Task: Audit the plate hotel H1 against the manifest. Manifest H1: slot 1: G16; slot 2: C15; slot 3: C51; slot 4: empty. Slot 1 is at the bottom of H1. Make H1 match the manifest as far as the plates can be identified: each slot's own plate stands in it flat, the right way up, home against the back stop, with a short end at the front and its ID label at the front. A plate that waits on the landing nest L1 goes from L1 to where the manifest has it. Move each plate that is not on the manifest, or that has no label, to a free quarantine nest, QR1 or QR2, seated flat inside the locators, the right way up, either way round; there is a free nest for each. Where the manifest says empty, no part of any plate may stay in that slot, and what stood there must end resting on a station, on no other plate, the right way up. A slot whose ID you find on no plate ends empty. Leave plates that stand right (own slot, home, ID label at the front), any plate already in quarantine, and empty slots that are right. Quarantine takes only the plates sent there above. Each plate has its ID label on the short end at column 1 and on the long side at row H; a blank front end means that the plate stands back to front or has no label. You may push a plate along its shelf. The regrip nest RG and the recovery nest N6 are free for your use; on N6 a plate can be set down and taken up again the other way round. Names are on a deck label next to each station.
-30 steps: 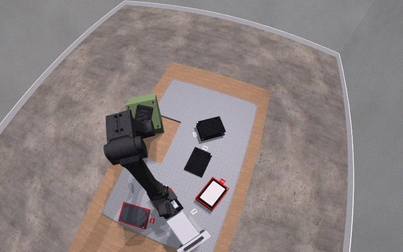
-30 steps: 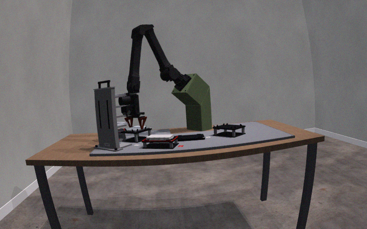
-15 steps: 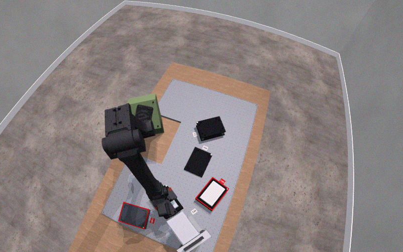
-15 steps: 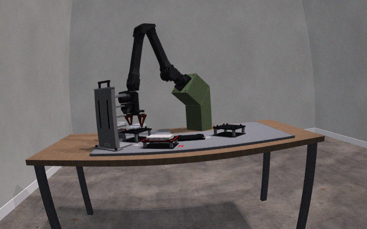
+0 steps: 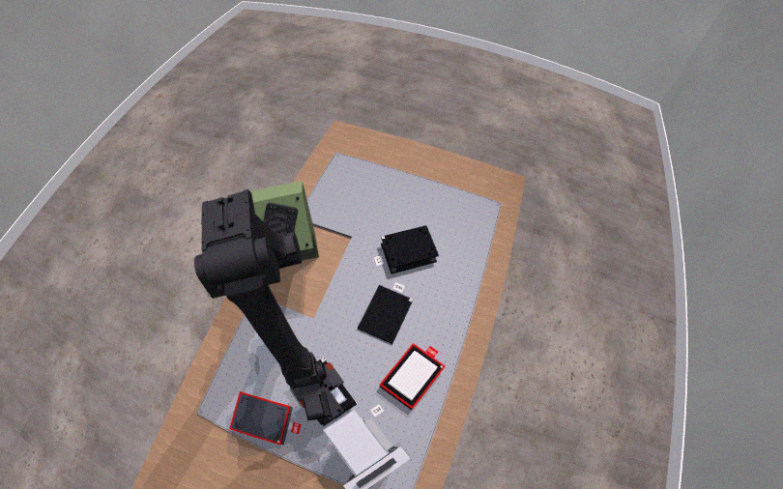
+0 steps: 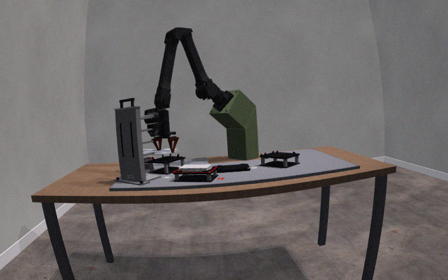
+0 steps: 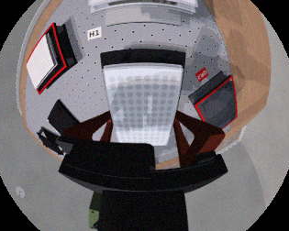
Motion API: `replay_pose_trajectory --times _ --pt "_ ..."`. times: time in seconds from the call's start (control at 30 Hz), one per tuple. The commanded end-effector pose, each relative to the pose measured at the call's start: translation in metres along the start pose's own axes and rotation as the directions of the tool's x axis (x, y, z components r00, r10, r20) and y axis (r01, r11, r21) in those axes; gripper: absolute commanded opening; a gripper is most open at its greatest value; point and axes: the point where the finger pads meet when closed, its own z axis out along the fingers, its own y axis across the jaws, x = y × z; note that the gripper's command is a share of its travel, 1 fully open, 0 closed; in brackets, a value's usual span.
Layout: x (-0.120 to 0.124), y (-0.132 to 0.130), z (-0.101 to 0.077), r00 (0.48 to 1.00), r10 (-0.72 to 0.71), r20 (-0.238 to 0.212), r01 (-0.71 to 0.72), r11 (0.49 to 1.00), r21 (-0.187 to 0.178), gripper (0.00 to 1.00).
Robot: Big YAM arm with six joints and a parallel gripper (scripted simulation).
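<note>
My gripper (image 6: pixel 166 150) (image 7: pixel 142 113) is shut on a pale clear plate (image 7: pixel 143 87) by its long sides. The plate is level, slightly above a raised black nest (image 6: pixel 165 159) (image 7: pixel 142 58); a gap shows beneath it. No ID can be read on it. The hotel H1 (image 5: pixel 355 443) (image 6: pixel 128 142) stands just beyond, its shelves facing the gripper; its slots are too small or hidden to read. A white plate (image 5: pixel 414 374) (image 6: pixel 195 167) (image 7: pixel 40 71) lies on QR1 (image 5: pixel 397 393). QR2 (image 5: pixel 260 417) (image 7: pixel 217 103) holds no plate.
The landing nest L1 (image 5: pixel 410 248) (image 6: pixel 279 155) stands farther along the deck with no plate. A low black nest (image 5: pixel 384 313) (image 6: pixel 233 167) lies between it and QR1. The green arm base (image 6: pixel 241 128) stands at the deck's inner side.
</note>
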Motion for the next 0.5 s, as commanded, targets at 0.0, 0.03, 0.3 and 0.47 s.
replay_pose_trajectory --times 0.0,0.03,0.3,0.47 --pt "-0.006 0.000 -0.013 1.000 -0.007 0.023 0.007 1.000 0.003 0.86" --pt "-0.006 0.000 -0.013 1.000 -0.007 0.023 0.007 1.000 0.003 0.86" --pt "-0.006 0.002 -0.020 1.000 -0.007 0.023 0.007 1.000 0.001 0.86" --pt "-0.006 0.003 -0.025 1.000 -0.007 0.024 0.007 1.000 0.000 0.86"
